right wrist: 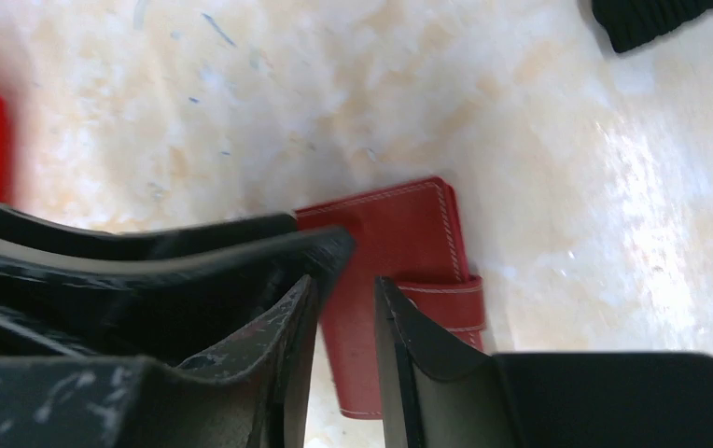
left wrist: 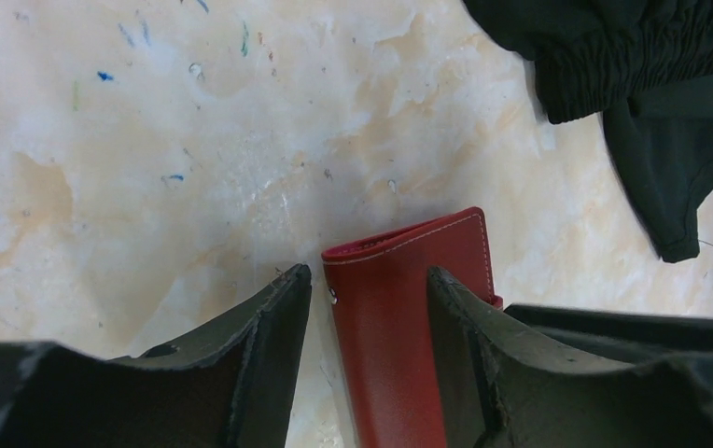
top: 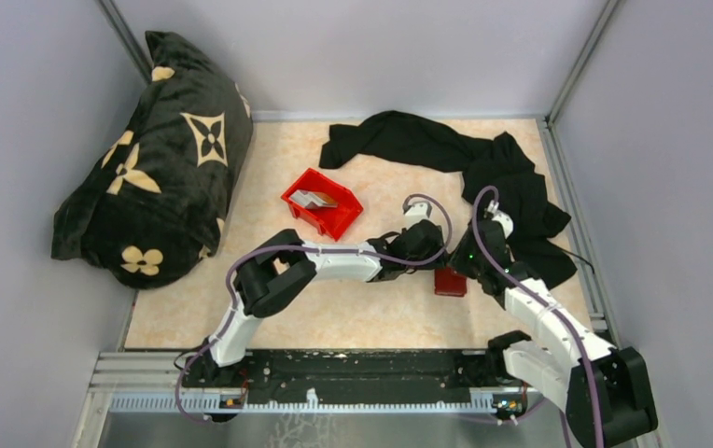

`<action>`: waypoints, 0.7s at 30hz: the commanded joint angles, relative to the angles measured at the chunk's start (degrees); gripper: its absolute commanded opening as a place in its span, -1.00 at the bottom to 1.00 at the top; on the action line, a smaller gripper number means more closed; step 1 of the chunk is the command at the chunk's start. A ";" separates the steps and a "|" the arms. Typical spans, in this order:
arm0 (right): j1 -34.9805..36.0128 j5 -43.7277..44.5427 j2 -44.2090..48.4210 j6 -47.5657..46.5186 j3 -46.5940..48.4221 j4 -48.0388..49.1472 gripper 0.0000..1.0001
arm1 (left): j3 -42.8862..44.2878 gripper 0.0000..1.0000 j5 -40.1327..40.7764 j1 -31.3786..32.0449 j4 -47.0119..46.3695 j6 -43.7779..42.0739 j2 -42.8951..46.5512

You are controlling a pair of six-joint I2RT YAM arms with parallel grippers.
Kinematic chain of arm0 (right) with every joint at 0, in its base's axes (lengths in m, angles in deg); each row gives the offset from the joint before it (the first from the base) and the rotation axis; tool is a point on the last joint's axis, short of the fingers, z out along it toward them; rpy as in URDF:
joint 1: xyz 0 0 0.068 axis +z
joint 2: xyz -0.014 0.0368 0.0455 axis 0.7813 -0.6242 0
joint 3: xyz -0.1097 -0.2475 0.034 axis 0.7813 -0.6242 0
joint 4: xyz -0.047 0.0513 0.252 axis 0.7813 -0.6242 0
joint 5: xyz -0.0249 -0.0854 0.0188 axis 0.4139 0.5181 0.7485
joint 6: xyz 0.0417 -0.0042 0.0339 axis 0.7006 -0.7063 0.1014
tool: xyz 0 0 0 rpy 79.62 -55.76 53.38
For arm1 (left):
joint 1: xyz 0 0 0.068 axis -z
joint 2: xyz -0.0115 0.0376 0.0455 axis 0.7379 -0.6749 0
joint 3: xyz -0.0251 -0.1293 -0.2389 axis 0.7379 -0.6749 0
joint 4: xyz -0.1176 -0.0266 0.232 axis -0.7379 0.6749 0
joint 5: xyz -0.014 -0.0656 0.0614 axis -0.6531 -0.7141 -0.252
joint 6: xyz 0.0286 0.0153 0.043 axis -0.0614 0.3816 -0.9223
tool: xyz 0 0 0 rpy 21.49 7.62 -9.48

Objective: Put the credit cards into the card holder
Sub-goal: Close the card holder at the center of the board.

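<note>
Top view, card holder (top: 450,281): closed and flat on the table (top: 334,317), right of centre; the left gripper (top: 425,250) and right gripper (top: 466,266) meet over it.
Top view, credit cards (top: 314,198): pale pieces in the red bin (top: 339,222), to the far left of the card holder.
Left wrist, left gripper (left wrist: 367,280): jaws part open, right finger over the card holder (left wrist: 395,317); bare table shows beside its left finger.
Right wrist, right gripper (right wrist: 345,291): jaws narrow, holding nothing, over the card holder (right wrist: 399,224); contact cannot be told.

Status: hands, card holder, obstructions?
Left hand part open at left edge of dark red leather folding card holder. Right hand narrow over it, grip unclear. Pale grey cards in bright red plastic bin. Black cloth beyond, not obstructing.
</note>
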 commanded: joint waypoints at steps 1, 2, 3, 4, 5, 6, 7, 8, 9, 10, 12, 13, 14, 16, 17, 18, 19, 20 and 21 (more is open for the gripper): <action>-0.23 -2.53 0.14 -5.45 7.35 1.16 -0.38 | -9.16 0.19 -1.88 0.74 20.14 1.15 -5.00; -0.24 -2.15 0.30 -5.96 8.23 0.04 -0.38 | -10.12 0.20 -1.30 0.71 19.14 1.37 -3.78; -0.16 -1.81 0.72 -6.20 9.03 -0.94 -0.37 | -11.30 0.21 -0.72 0.70 17.99 1.51 -2.36; -0.16 -1.17 1.31 -6.37 9.61 -1.74 -0.37 | -12.61 0.21 -0.35 0.70 16.14 1.49 -0.83; -0.16 -0.44 2.18 -6.38 9.80 -2.49 -0.37 | -13.86 0.22 -0.11 0.64 15.00 1.62 0.48; -0.18 0.17 3.11 -6.33 9.98 -3.32 -0.35 | -14.87 0.22 -0.01 0.62 13.75 1.49 1.64; -0.15 1.13 3.89 -6.13 10.13 -4.51 -0.29 | -15.69 0.22 0.01 0.61 12.23 1.24 2.57; -0.15 2.21 4.66 -5.75 10.20 -5.52 -0.23 | -16.33 0.23 0.11 0.61 11.49 1.39 3.59; -0.14 3.10 5.27 -5.57 10.08 -6.63 -0.19 | -16.84 0.23 0.14 0.61 11.00 1.35 4.33; -0.14 3.95 5.97 -5.28 9.78 -7.69 -0.14 | -17.40 0.23 -0.05 0.59 10.04 1.09 5.07; -0.14 4.96 7.34 -4.04 8.75 -9.57 -0.06 | -18.82 0.23 -0.40 0.61 9.03 1.07 6.43; -0.19 5.33 8.08 -3.45 8.26 -10.45 -0.05 | -19.43 0.23 -0.77 0.61 8.33 0.82 7.05; -0.14 5.74 8.73 -2.80 7.74 -11.35 -0.05 | -20.15 0.23 -1.32 0.61 7.45 0.60 7.70; -0.15 6.75 10.26 -1.17 6.28 -12.61 0.04 | -21.97 0.23 -2.27 0.64 5.39 0.56 9.02; -0.14 7.00 10.93 -0.64 5.45 -12.78 0.07 | -22.91 0.23 -2.77 0.69 3.96 0.56 9.49; -0.14 7.10 11.38 0.19 4.57 -12.89 0.11 | -23.45 0.23 -3.17 0.70 3.00 0.56 9.73; -0.21 7.02 11.57 1.17 3.70 -12.92 0.13 | -23.61 0.24 -3.58 0.70 2.54 0.57 9.61; -0.26 6.50 11.61 2.20 2.76 -12.62 0.14 | -23.44 0.24 -3.94 0.70 2.34 0.43 9.28; -0.23 5.92 11.44 3.12 1.82 -12.05 0.14 | -23.24 0.23 -4.38 0.70 2.20 0.28 8.93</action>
